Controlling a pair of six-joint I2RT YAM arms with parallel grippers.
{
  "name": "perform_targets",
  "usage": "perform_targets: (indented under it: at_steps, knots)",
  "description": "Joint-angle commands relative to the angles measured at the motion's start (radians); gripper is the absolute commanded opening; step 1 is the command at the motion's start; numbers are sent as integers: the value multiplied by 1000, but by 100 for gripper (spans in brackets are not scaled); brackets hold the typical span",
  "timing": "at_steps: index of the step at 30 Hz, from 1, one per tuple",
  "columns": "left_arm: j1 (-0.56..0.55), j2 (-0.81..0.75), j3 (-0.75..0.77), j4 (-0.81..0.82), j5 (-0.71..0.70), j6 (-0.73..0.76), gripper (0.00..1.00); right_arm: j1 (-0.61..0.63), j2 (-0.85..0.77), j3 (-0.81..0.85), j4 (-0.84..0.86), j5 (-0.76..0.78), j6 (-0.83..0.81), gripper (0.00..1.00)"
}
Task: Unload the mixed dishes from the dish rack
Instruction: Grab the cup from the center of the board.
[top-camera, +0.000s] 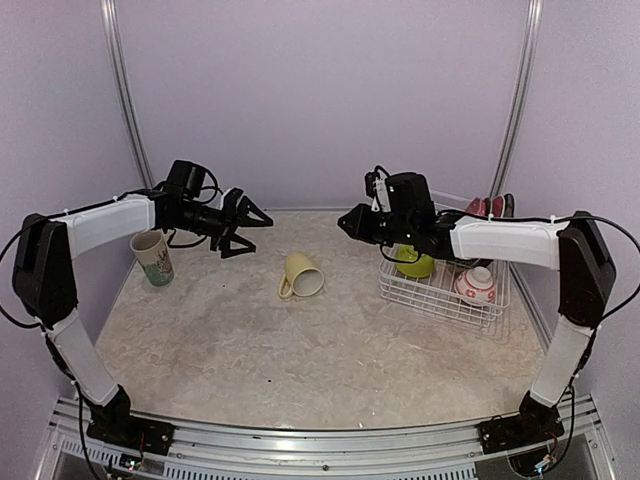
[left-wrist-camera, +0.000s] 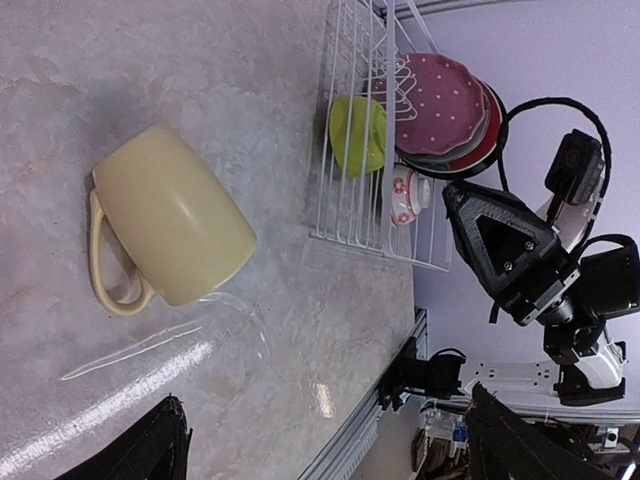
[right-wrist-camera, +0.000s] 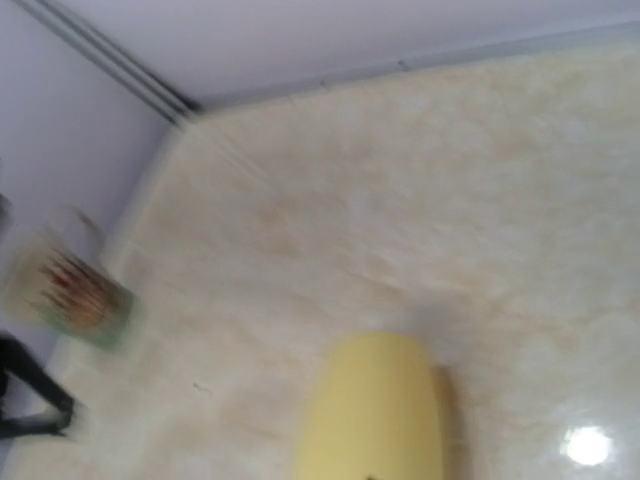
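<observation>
Though left gripper (top-camera: 252, 236) jaws spread, can't tell for right gripper (top-camera: 347, 222); blurry cam crops prob. yellow cup (right-wrist-camera: 375, 410).

Standing here, I can't make out a single word, number or brand mark. The cream mug (top-camera: 152, 258) carries only a green and reddish-brown pattern, the pink dotted plate (left-wrist-camera: 440, 100) only pale dots, and the small white-and-red bowl (top-camera: 476, 285) red markings too small to tell as writing. The yellow cup (left-wrist-camera: 170, 225) is plain.
</observation>
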Motion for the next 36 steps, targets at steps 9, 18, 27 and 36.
perform_targets:
  at_steps: [9,18,27,36]
  knots:
    - [-77,70,98,-259,-217,208,90,113,156,192,-394,174,-577,78]
    - [-17,56,72,-225,-157,151,89,162,161,64,-260,299,-1072,81]
    - [46,4,47,-201,-143,137,89,173,249,36,-57,369,-1311,82]
    - [90,-31,22,-166,-98,109,89,201,362,56,128,442,-1447,76]
